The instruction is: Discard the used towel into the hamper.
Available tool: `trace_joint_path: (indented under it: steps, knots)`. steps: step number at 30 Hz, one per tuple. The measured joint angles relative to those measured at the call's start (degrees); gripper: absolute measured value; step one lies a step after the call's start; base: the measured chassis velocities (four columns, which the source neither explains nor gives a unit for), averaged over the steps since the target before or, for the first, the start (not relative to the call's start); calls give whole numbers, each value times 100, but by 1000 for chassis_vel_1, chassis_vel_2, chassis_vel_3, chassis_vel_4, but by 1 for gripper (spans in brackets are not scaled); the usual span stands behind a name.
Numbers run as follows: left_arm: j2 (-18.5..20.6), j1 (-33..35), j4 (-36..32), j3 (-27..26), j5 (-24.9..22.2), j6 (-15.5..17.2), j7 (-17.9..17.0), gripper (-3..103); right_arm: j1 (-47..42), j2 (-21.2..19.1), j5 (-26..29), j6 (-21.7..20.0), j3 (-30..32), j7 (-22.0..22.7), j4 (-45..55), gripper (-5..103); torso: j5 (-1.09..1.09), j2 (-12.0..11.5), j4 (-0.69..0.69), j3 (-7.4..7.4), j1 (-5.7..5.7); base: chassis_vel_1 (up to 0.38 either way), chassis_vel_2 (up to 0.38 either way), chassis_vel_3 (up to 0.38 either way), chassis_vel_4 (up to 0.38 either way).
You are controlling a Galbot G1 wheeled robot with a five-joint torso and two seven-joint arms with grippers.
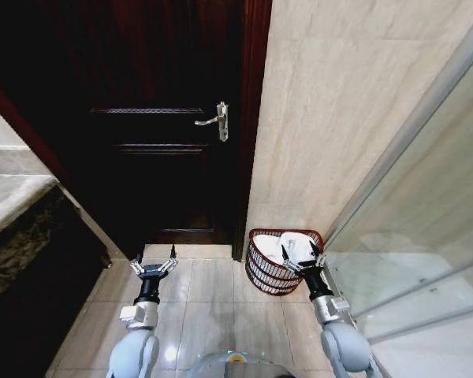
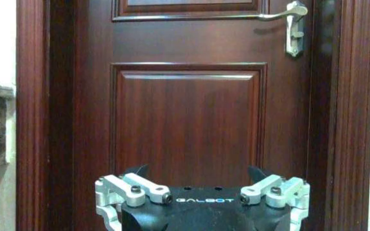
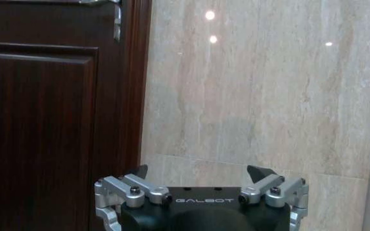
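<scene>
The hamper point(image 1: 259, 272), a small round reddish-brown wire basket, stands on the floor in the corner between the door frame and the tiled wall. A white towel point(image 1: 297, 245) lies inside it. My right gripper point(image 1: 302, 253) is held just in front of and above the hamper, open with nothing between its fingers; in the right wrist view the right gripper point(image 3: 200, 171) faces the beige wall. My left gripper point(image 1: 155, 257) hovers over the floor to the hamper's left, open and empty; in the left wrist view the left gripper point(image 2: 198, 171) points at the door.
A dark wooden door point(image 1: 158, 157) with a metal handle point(image 1: 218, 120) is shut straight ahead. A stone counter point(image 1: 16, 228) runs along the left. A glass shower partition point(image 1: 410, 244) bounds the right. Pale floor tiles point(image 1: 213, 303) lie between the arms.
</scene>
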Motion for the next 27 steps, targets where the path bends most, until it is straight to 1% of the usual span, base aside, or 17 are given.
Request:
trace_joint_path:
  steps: [7, 13, 15, 18, 27]
  knots:
    - [20, 9, 18, -18, -1, -14, -35, 100, 30, 29, -55, 11, -23, 38, -40, 100, 0, 92, 0, 55, 41, 0, 0, 0, 0]
    - [15, -3, 11, -14, -3, -11, -38, 100, 31, 36, -67, 30, -31, 36, -45, 100, 0, 265, 1, 153, 113, 0, 0, 0, 0]
    - [15, -3, 11, -12, -2, -10, -37, 100, 30, 37, -67, 30, -30, 36, -45, 100, 0, 276, 1, 158, 118, 0, 0, 0, 0]
    - [5, -13, 18, 12, 15, -5, -34, 100, 14, 30, -67, 37, -30, 36, -45, 100, 0, 392, 0, 223, 168, 0, 0, 0, 0]
    - [17, -86, 45, 10, 41, 18, -33, 100, 2, 19, -72, 36, -18, 34, -19, 100, 0, 535, 1, 305, 229, 0, 0, 0, 0]
